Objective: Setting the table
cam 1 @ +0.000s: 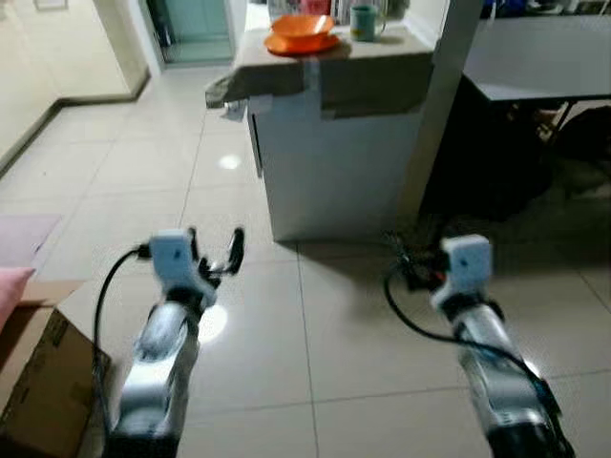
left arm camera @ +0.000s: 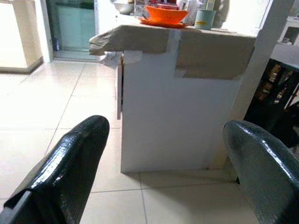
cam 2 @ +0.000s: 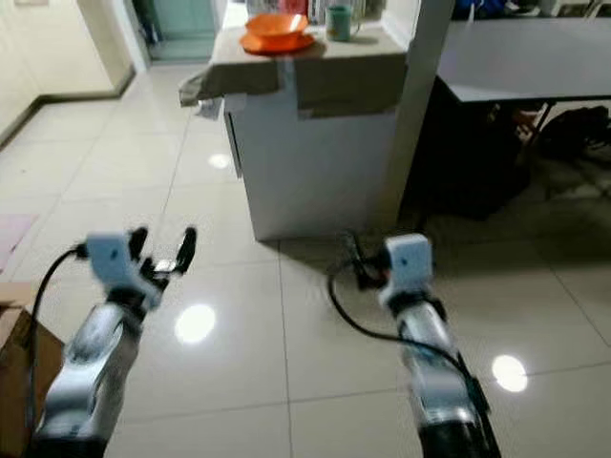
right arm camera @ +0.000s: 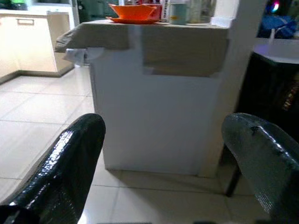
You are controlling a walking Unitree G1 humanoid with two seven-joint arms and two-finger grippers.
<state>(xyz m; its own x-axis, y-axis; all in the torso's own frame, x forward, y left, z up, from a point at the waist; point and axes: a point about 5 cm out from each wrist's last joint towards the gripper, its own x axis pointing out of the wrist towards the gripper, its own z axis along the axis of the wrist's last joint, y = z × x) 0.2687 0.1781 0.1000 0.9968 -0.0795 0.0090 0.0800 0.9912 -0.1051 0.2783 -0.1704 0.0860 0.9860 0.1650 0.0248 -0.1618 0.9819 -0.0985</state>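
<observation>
- While both arms reach forward over the tiled floor [cam 1: 286, 324], the left gripper [cam 1: 218, 250] and right gripper [right arm camera: 163, 158] hang with fingers spread apart, grasping nothing.
- The orange bowl [cam 1: 302, 27] sits on an orange plate [cam 1: 302, 44] near the white counter's [cam 1: 334, 162] front edge, well ahead of both grippers.
- A green mug [cam 1: 363, 21] stands just beside the plate.

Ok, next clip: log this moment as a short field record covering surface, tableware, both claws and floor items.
surface: white counter with a tan cloth over its top, ahead of the robot
tableware: orange bowl on an orange plate; green mug beside them
left claw: open, empty, raised over the floor tiles, short of the counter
right claw: open, empty, facing the counter
other: grey table to the right; cardboard box on the floor at left
</observation>
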